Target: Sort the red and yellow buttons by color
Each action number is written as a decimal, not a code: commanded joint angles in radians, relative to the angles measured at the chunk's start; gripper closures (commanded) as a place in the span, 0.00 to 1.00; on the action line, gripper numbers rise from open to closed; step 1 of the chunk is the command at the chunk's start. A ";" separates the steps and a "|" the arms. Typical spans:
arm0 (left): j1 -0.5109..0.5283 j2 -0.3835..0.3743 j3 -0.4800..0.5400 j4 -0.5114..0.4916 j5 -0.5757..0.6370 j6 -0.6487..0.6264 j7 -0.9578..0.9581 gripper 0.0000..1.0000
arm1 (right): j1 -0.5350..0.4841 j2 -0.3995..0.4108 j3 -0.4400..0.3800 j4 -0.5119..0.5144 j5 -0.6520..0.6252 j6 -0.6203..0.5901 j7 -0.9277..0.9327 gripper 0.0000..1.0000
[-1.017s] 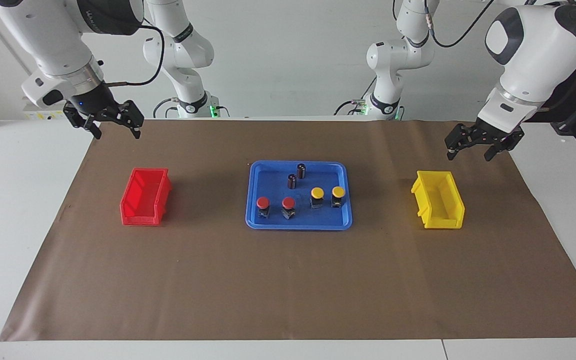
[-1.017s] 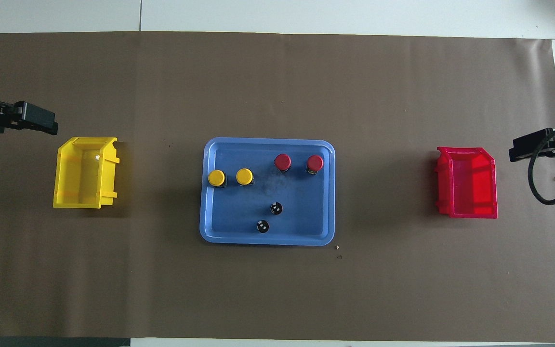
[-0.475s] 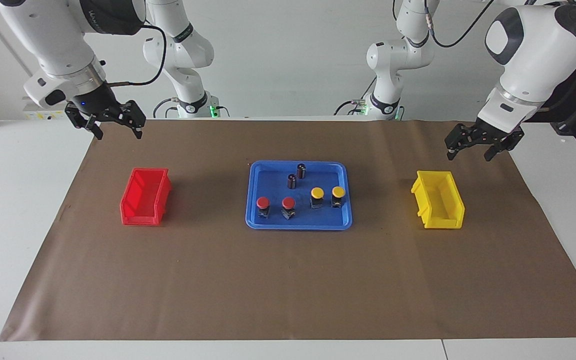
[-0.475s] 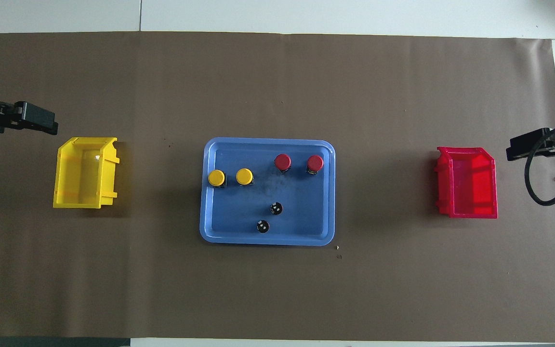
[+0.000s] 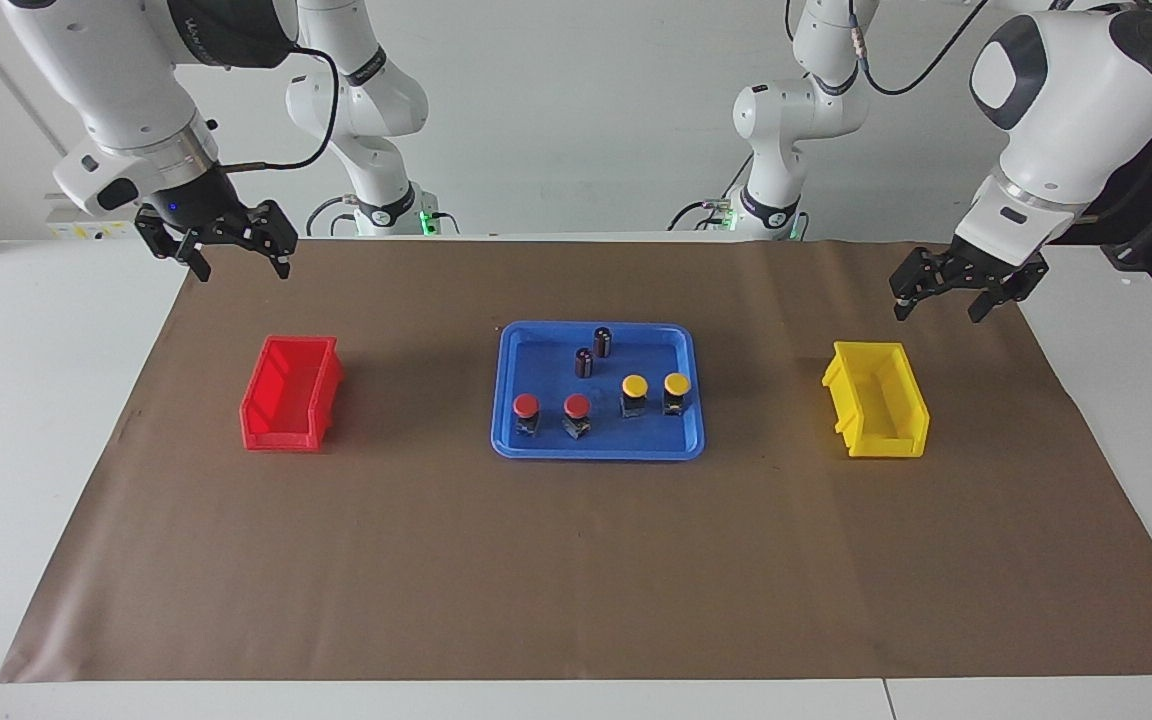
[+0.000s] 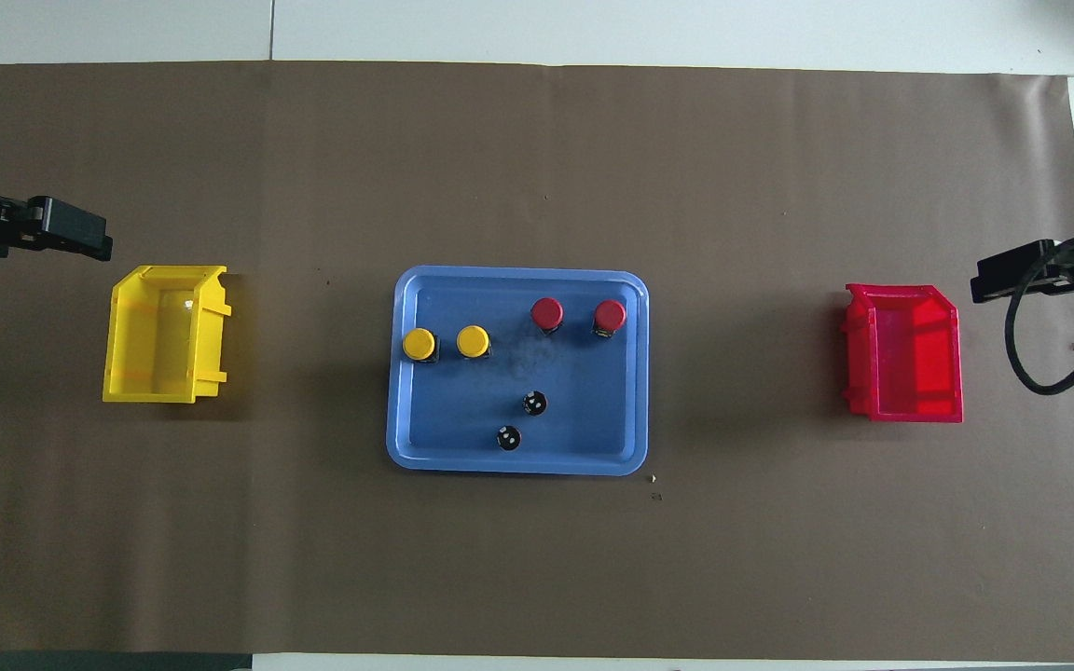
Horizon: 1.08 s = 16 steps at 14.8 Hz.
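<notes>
Both hands (image 5: 939, 306) (image 5: 234, 262) open, seemingly empty, well apart from tray's buttons (image 5: 576, 404).

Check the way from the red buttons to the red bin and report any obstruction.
Nothing visible stands between them. The two red buttons stand in the blue tray, and only bare brown paper lies between the tray's low rim and the red bin.

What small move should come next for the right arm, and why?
Probably the right gripper, open and empty, should travel toward the blue tray and stop above the red button at that arm's end of the row. All four buttons stand in the tray, and the red bin beside that arm holds nothing.
</notes>
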 commanded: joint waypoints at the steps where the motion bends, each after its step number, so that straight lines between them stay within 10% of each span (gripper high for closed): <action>1: 0.006 -0.027 0.001 -0.030 -0.018 -0.004 0.018 0.00 | -0.002 0.189 0.086 0.262 -0.001 -0.093 0.070 0.00; 7: 0.006 -0.027 0.003 -0.030 -0.018 -0.004 0.018 0.00 | 0.240 0.378 0.137 0.318 -0.021 0.164 0.495 0.00; 16: 0.006 -0.027 0.001 -0.030 -0.018 -0.006 0.018 0.00 | 0.326 0.286 0.139 -0.238 -0.063 0.646 0.580 0.05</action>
